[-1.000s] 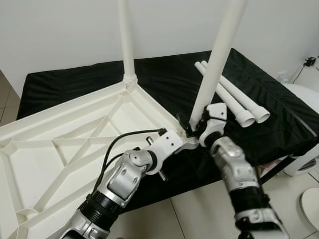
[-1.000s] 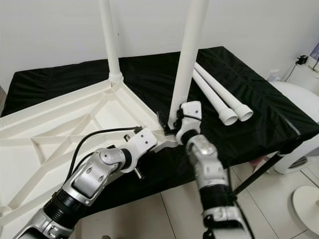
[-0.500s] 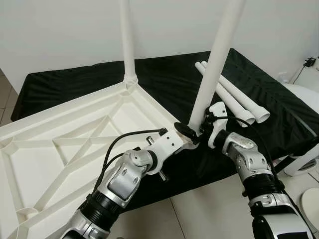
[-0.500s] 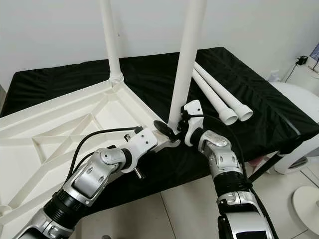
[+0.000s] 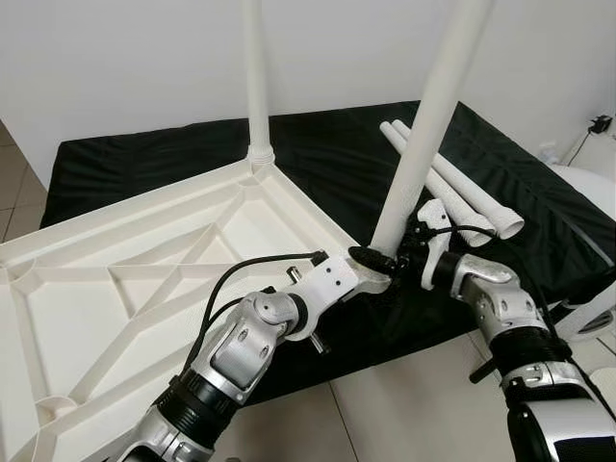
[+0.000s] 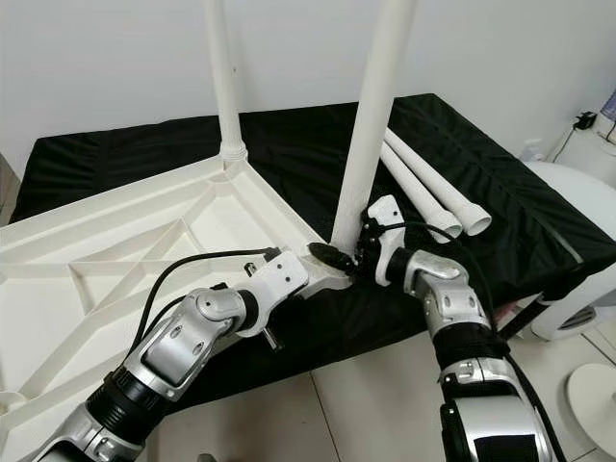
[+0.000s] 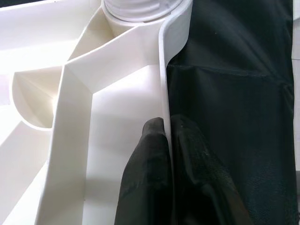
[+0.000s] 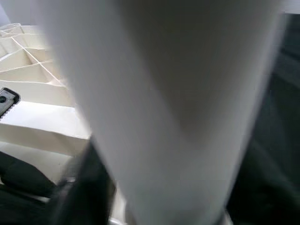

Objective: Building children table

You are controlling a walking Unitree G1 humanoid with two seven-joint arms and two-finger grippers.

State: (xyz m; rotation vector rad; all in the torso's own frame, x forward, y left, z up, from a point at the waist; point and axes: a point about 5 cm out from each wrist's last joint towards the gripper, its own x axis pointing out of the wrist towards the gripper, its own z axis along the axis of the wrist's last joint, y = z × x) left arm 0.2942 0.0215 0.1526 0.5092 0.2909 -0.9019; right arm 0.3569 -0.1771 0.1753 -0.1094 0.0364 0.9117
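Black cloth [image 5: 318, 154] over table, white wall [image 5: 125, 58], tiled floor [image 5: 404, 404]

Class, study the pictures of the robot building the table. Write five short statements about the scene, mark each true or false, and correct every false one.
1. The tabletop lies upside down with its ribs showing. True.
2. All four legs are fitted. False: two stand fitted, the far leg and the near leg; two loose legs lie on the black cloth.
3. The left claw pinches the tabletop's rim. True.
4. The right claw holds a loose leg. False: it is at the base of the near leg.
5. The loose legs lie on the floor. False: they lie on the cloth.
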